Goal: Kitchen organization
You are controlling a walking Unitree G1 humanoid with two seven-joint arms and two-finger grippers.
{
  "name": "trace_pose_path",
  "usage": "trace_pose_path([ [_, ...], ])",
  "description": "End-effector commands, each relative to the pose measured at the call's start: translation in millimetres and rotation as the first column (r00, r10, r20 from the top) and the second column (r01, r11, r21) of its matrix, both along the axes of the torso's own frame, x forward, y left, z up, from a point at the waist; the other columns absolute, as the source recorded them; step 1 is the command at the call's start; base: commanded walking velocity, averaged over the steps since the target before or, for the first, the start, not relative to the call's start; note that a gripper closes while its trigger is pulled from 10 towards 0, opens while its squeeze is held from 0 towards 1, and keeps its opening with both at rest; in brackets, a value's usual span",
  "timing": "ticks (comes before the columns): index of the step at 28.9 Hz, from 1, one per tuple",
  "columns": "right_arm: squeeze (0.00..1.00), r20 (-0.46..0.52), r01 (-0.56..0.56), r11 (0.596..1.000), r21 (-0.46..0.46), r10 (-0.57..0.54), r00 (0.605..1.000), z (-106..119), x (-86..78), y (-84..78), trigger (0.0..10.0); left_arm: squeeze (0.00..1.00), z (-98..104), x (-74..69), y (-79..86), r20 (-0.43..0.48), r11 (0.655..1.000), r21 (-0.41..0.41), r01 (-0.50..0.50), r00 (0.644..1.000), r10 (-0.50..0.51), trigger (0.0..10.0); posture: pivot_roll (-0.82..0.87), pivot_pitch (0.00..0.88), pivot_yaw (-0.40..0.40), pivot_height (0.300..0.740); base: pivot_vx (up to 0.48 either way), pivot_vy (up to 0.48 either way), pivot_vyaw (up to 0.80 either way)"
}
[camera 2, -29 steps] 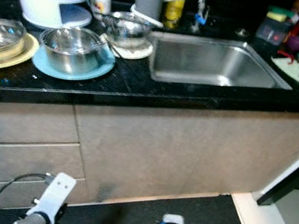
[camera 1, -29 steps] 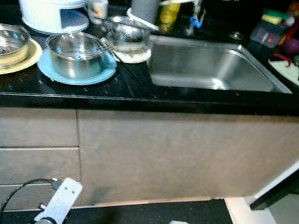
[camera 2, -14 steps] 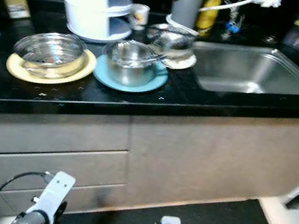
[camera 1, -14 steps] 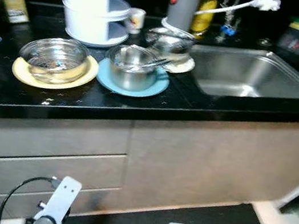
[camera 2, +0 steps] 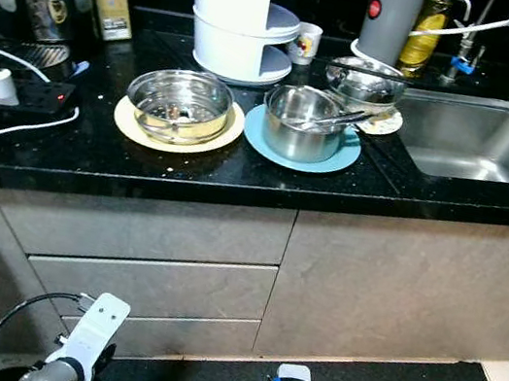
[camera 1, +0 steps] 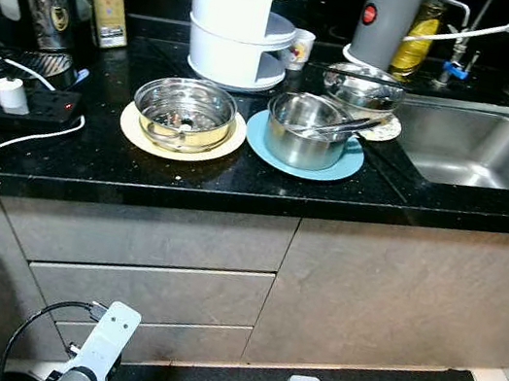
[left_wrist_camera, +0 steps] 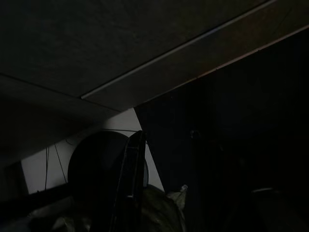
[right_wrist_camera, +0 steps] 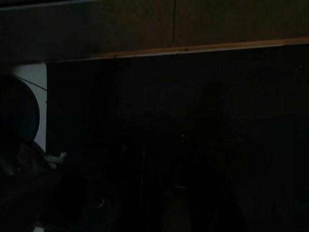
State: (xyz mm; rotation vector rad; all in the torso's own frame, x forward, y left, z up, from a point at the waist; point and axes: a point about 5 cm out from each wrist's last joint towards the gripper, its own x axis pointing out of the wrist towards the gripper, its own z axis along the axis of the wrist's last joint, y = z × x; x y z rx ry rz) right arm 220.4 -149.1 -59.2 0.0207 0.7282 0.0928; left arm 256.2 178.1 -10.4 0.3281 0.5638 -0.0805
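On the table (camera 1: 187, 179), a bowl (camera 1: 183, 114) sits on a plate (camera 1: 136, 133), left of a pot (camera 1: 304, 130) on a second plate (camera 1: 260, 148). The sink (camera 1: 479, 146) lies right; drawers (camera 1: 148, 288) below.

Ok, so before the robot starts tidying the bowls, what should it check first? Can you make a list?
1. Steel bowl sits flat on the yellow plate: ok.
2. Steel pot sits on the blue plate, utensil inside it: ok.
3. Third bowl by the sink is upright: ok.
4. White cable trails across the counter near the bowls: not ok.
5. Both arms hang low by the cabinet, far from the counter: not ok.
6. Pincers open and ready: cannot tell.
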Motion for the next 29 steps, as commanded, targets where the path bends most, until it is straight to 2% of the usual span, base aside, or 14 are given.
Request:
trace_pose_path([
  [1, 0.00, -0.027, 0.013, 1.000, -0.012, -0.014, 1.000, -5.8, -9.3, -6.0, 10.0, 0.00, -5.4, -4.5, -3.3, -0.020, 1.000, -0.003, 0.006, 1.000, -0.006, 10.0, -0.02, 0.138, -0.004, 0.740, 0.000, 0.000, 0.00],
  [24, 0.00, -0.035, -0.004, 0.999, -0.032, 0.003, 0.999, -5.5, -7.5, -8.7, 10.0, 0.00, -13.4, -10.3, -3.5, -0.050, 1.000, 0.000, 0.003, 0.999, -0.003, 10.0, -0.03, 0.107, -0.010, 0.740, 0.000, 0.000, 0.00],
  [29, 0.00, -0.045, -0.004, 0.999, -0.038, 0.002, 0.999, -7.0, -9.6, -10.1, 10.0, 0.00, -15.0, -10.2, -1.3, -0.063, 0.999, 0.034, -0.011, 0.998, 0.014, 10.0, -0.03, 0.111, -0.012, 0.740, 0.000, 0.000, 0.00],
])
